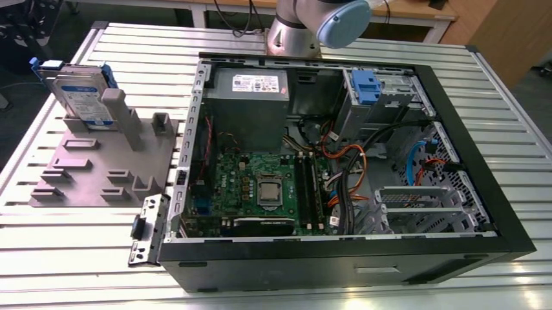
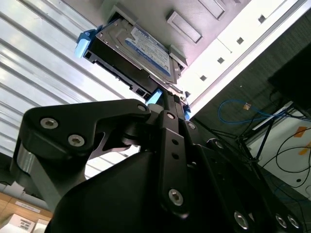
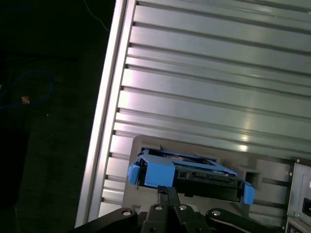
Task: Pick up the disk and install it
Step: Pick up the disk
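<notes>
The disk point(image 1: 82, 90) stands on edge in a slot of the grey fixture plate point(image 1: 95, 168) at the exterior view's left, its white and blue label facing outward and its blue rails along the edges. In both wrist views the disk point(image 2: 141, 48) point(image 3: 189, 174) lies just beyond my gripper's tips. My gripper point(image 3: 167, 190) point(image 2: 167, 94) is shut, fingers pressed together with nothing between them, and points at the disk's blue tab point(image 3: 158, 174) without touching it.
An open computer case point(image 1: 483, 213) lies on the slatted metal table point(image 1: 103, 265) to the exterior view's right of the fixture. Inside are a motherboard point(image 1: 263, 187), a grey power-supply box point(image 1: 250, 97), cables and a blue latch on a metal cage point(image 1: 366, 87). The arm's base point(image 1: 293, 32) stands behind the case.
</notes>
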Action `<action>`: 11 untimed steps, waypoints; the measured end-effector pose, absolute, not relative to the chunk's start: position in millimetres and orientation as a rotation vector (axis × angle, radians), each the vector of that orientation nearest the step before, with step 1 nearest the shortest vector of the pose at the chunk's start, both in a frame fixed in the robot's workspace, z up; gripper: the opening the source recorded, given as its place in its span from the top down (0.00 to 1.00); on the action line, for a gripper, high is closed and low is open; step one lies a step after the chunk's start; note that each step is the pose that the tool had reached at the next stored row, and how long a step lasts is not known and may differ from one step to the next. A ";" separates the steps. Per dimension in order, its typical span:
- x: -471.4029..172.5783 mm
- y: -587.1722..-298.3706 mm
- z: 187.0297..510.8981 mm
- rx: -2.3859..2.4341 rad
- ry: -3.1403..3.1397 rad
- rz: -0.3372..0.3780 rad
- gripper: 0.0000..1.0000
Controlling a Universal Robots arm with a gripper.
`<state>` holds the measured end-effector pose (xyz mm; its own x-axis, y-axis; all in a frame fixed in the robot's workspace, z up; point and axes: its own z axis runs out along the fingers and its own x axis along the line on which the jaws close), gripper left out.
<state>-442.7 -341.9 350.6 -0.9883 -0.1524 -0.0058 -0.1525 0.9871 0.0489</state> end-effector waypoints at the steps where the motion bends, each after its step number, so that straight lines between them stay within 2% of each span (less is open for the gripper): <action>1: -442.7 -341.9 350.6 -0.254 3.128 0.077 0.89; 11: -442.7 -341.9 350.6 -0.382 3.118 0.077 0.89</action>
